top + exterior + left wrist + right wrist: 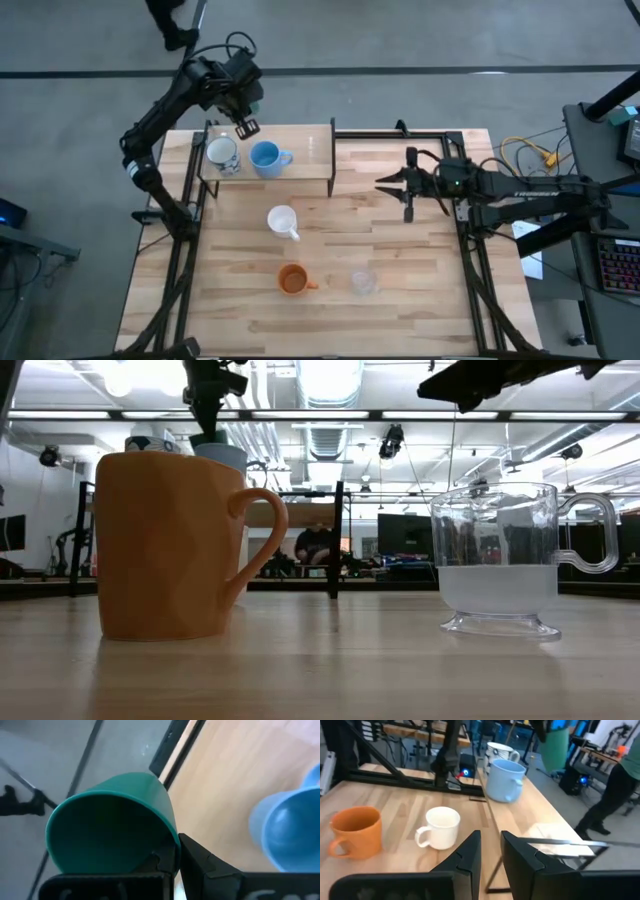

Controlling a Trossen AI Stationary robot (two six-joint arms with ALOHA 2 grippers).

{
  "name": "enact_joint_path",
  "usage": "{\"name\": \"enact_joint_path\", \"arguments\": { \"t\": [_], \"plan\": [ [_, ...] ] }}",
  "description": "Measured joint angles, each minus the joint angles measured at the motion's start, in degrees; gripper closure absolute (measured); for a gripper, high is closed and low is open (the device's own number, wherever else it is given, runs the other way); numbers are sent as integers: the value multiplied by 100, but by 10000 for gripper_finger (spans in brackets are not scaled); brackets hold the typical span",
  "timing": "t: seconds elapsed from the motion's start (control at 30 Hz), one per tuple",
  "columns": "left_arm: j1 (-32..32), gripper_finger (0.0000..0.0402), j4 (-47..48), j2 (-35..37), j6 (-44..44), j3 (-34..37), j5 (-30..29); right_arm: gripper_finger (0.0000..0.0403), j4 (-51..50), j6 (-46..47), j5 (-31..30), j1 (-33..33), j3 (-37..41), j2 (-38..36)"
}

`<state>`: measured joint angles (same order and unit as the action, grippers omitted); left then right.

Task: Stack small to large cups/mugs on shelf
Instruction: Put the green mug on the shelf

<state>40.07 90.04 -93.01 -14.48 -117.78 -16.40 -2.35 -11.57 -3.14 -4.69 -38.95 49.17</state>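
The dark green cup (112,825) is up in the air, gripped at its rim by the left pincer (246,126), whose fingers (200,857) are closed tight on the cup wall. It hangs over the shelf's (310,150) far edge, close to the shelf's left end, clear of the board.

On the shelf stand two more cups side by side: the white cup (222,154) with a dark pattern at the left end, and the light blue cup (266,157) just to its right, handle pointing toward the shelf's bare right half. The shelf itself sits at the far left corner of the counter (420,300).

On the counter, the white cup with handle (283,221) stands just in front of the shelf, near the counter's middle. Nearer the front edge are the orange cup with handle (292,280) and, to its right and apart from it, the clear see-through cup (364,283), both upright.

The right pincer (392,186) hovers over the counter near the right edge, pointing toward the shelf. Its fingers (520,855) stand a narrow gap apart with nothing between them.

A person (615,785) stands in the room beyond the counter's far side.
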Motion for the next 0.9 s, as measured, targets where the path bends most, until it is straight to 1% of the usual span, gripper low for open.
{"name": "enact_joint_path", "arguments": {
  "t": [0.17,0.3,0.4,0.9],
  "plan": [
    [9,401,-2,95,362,19,44,335,-45,4,3,-74,-4,0],
    [17,401,1,253,370,101,85,335,-46,112,7,-74,23,2],
    [17,401,1,334,407,301,146,335,-46,154,5,-74,29,3],
    [22,401,-2,391,326,967,162,335,-34,298,7,-74,33,4]
  ]
}}
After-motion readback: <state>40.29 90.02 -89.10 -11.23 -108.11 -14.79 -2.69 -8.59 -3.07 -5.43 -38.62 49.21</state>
